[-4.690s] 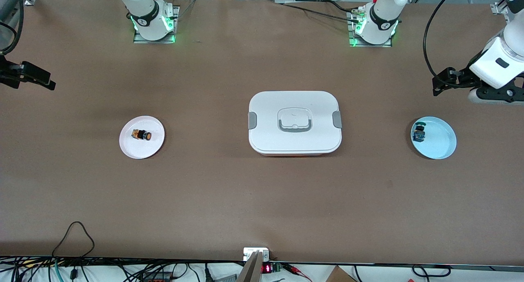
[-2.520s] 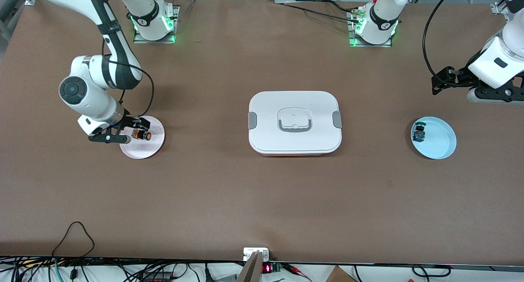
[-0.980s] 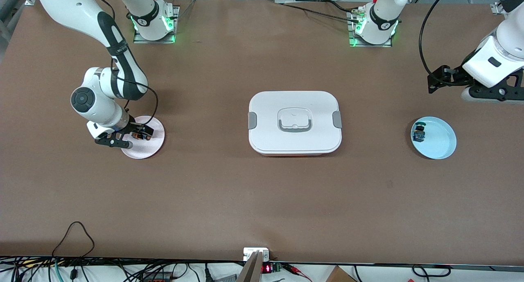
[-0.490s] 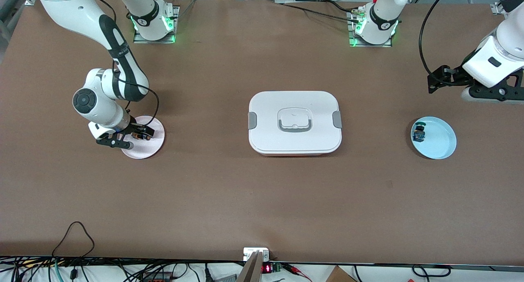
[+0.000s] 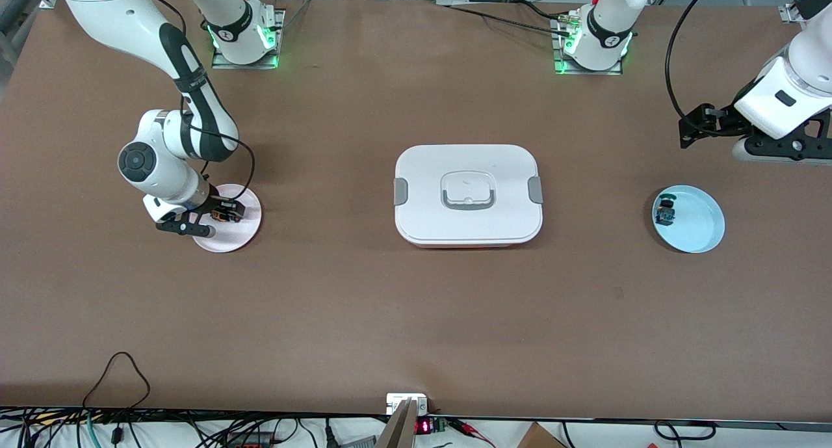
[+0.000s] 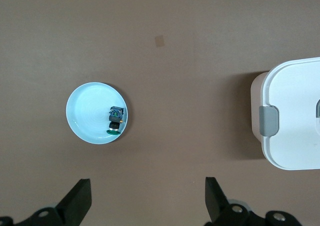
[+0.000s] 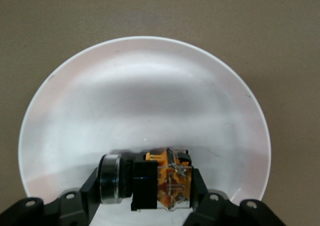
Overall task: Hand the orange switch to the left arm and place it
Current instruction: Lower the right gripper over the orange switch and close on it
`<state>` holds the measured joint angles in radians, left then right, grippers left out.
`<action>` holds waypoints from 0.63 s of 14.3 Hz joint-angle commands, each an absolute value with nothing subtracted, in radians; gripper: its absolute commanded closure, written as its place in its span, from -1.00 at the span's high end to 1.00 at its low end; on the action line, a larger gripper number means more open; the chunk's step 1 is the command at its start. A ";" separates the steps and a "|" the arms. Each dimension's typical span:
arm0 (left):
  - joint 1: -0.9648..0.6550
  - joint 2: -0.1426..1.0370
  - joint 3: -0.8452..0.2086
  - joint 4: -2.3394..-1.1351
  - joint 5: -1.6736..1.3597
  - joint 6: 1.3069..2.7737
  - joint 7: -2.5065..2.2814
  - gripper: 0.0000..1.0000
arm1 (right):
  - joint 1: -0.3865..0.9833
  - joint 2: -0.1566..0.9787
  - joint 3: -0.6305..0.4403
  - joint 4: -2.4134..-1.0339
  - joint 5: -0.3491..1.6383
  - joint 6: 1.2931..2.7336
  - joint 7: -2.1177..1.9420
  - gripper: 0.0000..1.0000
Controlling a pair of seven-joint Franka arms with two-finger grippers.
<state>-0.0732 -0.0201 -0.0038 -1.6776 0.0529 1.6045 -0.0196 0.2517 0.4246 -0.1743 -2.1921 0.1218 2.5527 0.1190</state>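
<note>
Switch: orange switch (image 7: 162, 181) on pink plate (image 5: 242, 232), right arm's end of table.
Right gripper (image 5: 207, 218): fingers clamped around it, not lifted.
Left gripper (image 6: 147, 206): spread wide, waiting above table near blue plate (image 6: 82, 111).
Remaining: lift, handover clear of box (image 5: 468, 194).

The orange switch (image 5: 224, 214) is a tiny orange-brown block with a black round knob, lying on its side on a pale pink plate (image 5: 240, 230) toward the right arm's end of the worktop, about midway between the robots' edge and the camera's edge. In the right wrist view the switch (image 7: 160, 181) sits between the two fingers of the right gripper (image 7: 145, 188), near the plate's rim.

The box (image 5: 468, 194) is a big white rounded container with grey side clips and a grey handle recessed in its closed lid. It sits flat at the middle of the worktop.
</note>
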 commanded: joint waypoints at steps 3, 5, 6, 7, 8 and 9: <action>-0.078 -0.032 -0.003 -1.671 0.040 1.588 -0.032 1.00 | 0.255 0.385 -0.170 -2.142 0.129 2.413 0.101 -0.99; -0.078 -0.032 -0.003 -1.671 0.040 1.588 -0.032 1.00 | 0.253 0.353 -0.143 -2.122 0.130 2.366 0.100 -0.99; -0.078 -0.032 -0.003 -1.671 0.040 1.588 -0.032 1.00 | 0.253 0.333 -0.140 -2.108 0.129 2.329 0.095 -0.99; -0.078 -0.032 -0.003 -1.671 0.040 1.588 -0.032 1.00 | 0.253 0.322 -0.138 -2.086 0.129 2.297 0.072 -0.99; -0.078 -0.031 -0.003 -1.671 0.040 1.588 -0.032 1.00 | 0.255 0.316 -0.138 -2.047 0.129 2.260 0.054 -1.00; -0.078 -0.031 -0.003 -1.671 0.040 1.588 -0.032 1.00 | 0.255 0.311 -0.138 -2.005 0.129 2.208 0.051 -1.00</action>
